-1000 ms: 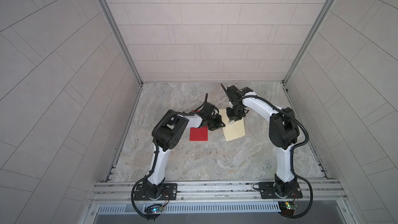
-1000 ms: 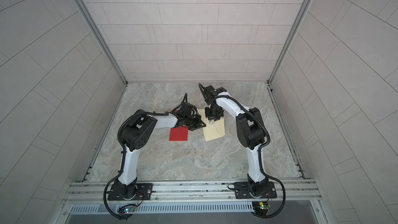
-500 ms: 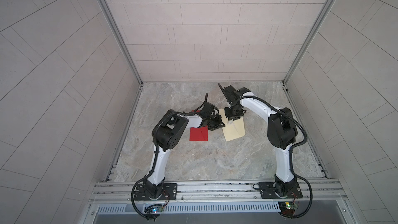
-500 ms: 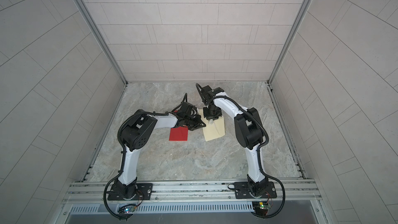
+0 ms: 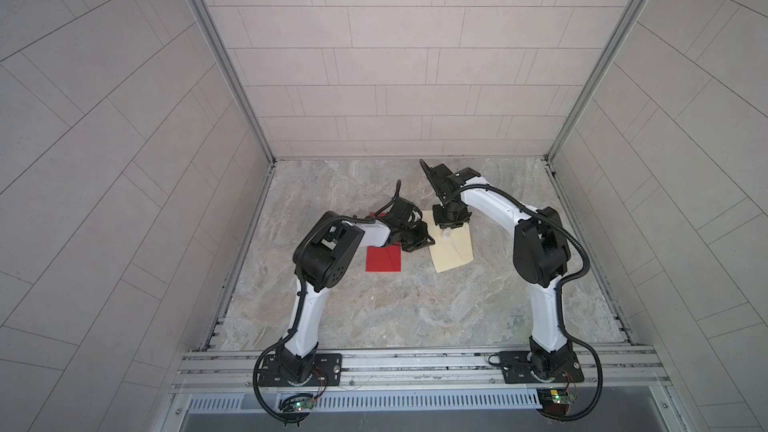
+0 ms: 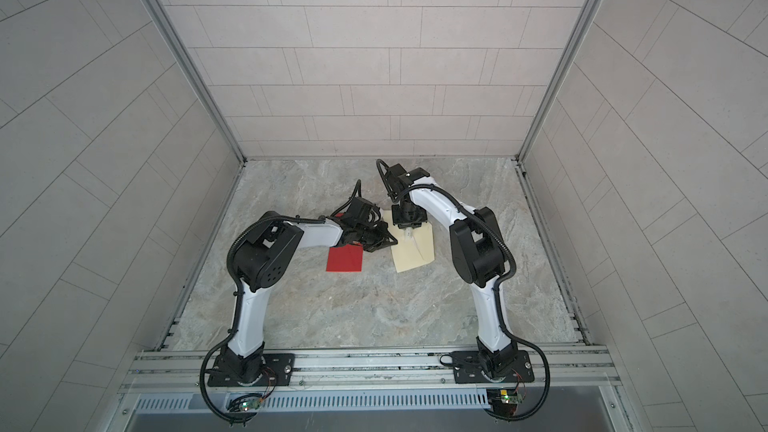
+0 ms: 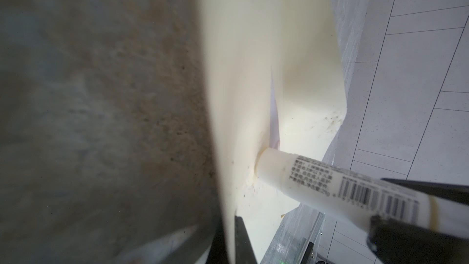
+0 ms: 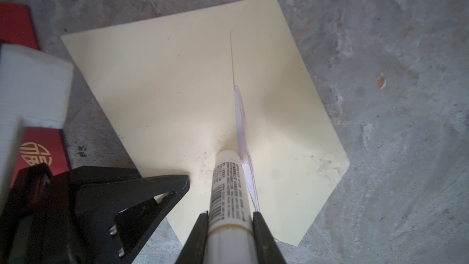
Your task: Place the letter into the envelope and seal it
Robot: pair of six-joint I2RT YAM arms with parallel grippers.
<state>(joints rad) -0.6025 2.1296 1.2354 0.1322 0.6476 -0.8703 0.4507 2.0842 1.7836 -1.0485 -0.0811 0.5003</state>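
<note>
Right wrist view: right gripper [image 8: 229,215] jaws pinch a white glue stick [image 8: 228,189] by the barrel, barcode label showing. Stick tip presses on the cream envelope [image 8: 177,85], right beside the flap seam. Envelope lies on the grey table [image 8: 380,59], seam side up. A thin pale strip [image 8: 240,123] of paper shows in the seam; what it is, cannot tell. Smudges and dark specks mark the paper around the tip.

Left wrist view: left gripper [image 7: 228,222] jaws are pressed together on the envelope's edge, with the sheet seen edge-on between them.

Both top views: envelope sits toward the far middle of the table, between the two grippers. Red card [image 5: 383,258] lies flat near it on the left arm's side, apart from it, partly under that arm.
</note>
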